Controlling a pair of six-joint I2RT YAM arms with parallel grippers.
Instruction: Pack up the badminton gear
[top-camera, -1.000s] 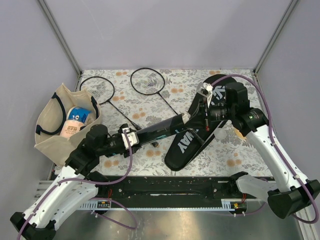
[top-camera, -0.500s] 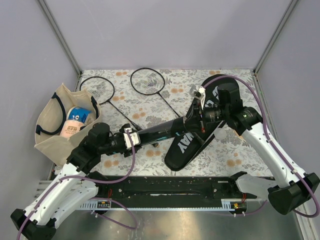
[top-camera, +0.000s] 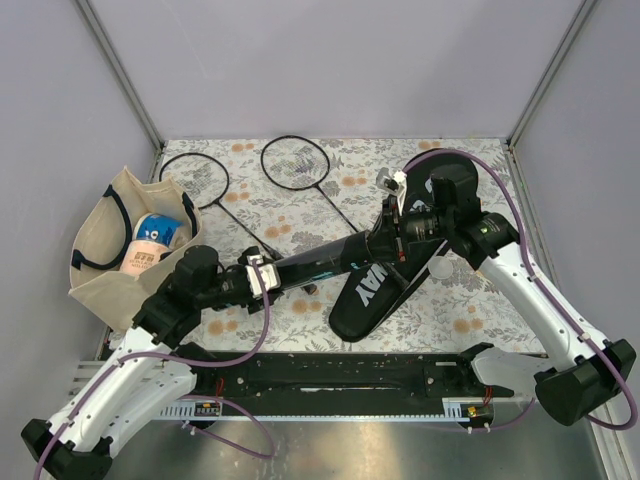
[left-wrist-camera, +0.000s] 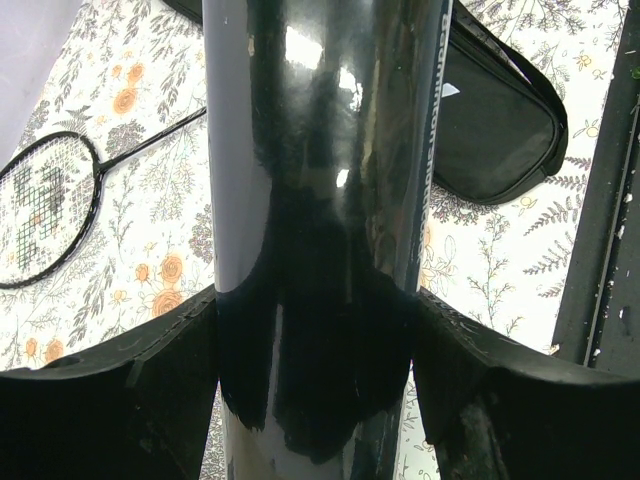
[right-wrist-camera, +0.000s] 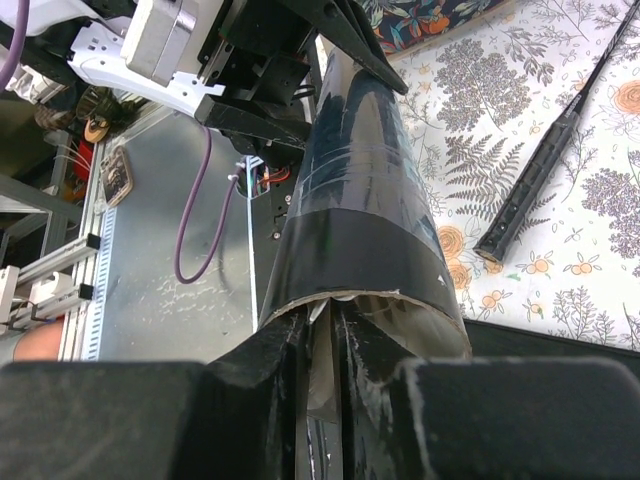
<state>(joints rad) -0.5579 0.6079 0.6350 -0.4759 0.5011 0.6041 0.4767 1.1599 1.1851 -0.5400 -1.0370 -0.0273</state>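
Loading the long black tube (top-camera: 320, 262) appears to be the step in hand. The tube runs diagonally above the floral worktop (top-camera: 470, 310). Its near end is clamped between the wide-set fingers of the left gripper (left-wrist-camera: 315, 340), and its open mouth faces the right gripper (right-wrist-camera: 325, 345). The right gripper's fingers stand close together at the rim with a thin gap between them. A pale sliver shows in that gap, too small to identify, so it cannot be told whether the gripper holds anything. To do the step well, the left arm should hold the tube steady on one axis while the right gripper works along that axis. Anything fed in should be let go only once it is past the rim. The fingers should then draw straight back so that they do not catch the tube's edge or tip it. Under the tube's far half lies the black racquet cover (top-camera: 365, 285), showing the letters "WAY". A small pale round object (top-camera: 440, 268), perhaps a shuttlecock or a cap, rests just beside the cover. The two racquets (top-camera: 297, 162) lie at the far side of the worktop, outside the cover. At the left edge stands the beige tote bag (top-camera: 100, 270) with a blue, white and peach tub or packet inside it.
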